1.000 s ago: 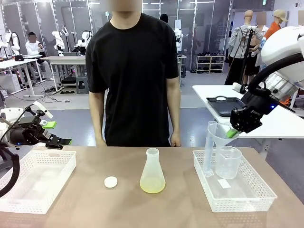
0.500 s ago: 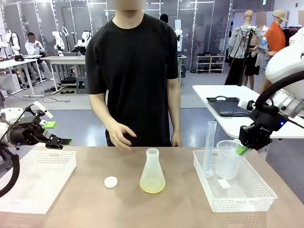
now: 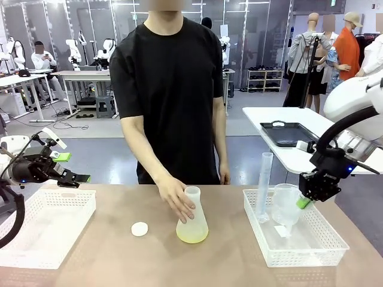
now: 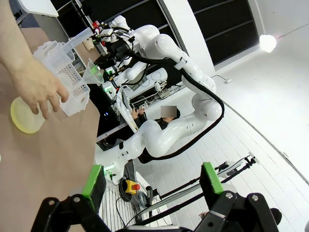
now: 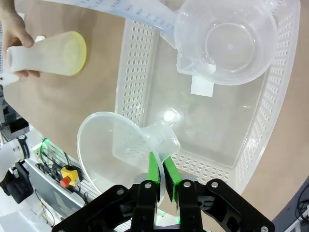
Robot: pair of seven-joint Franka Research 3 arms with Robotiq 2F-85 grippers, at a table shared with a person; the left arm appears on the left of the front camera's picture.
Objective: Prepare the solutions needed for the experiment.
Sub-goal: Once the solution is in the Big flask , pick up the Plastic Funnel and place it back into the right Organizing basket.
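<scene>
Solutions (image 3: 192, 236) pool in flask (image 3: 198, 220), person's hand (image 3: 176, 200) steadying it; my right gripper (image 5: 158, 160) pinches funnel (image 5: 111, 145), probably stowing into basket (image 5: 130, 63); left gripper (image 4: 152, 179) wide.

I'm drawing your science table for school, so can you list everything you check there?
Surface: brown tabletop, no spills seen.
Job's things: pale yellow liquid, shallow in a frosted conical flask; person's hand holds the flask.
Clutter: small white round cap; white perforated basket at left; matching right basket holding clear plastic beaker and graduated cylinder.
Hands: left hand open near left basket; right hand shut on clear plastic funnel over right basket.
Cables: black cable looping by left arm.
Surroundings: white table with black tray behind.
</scene>
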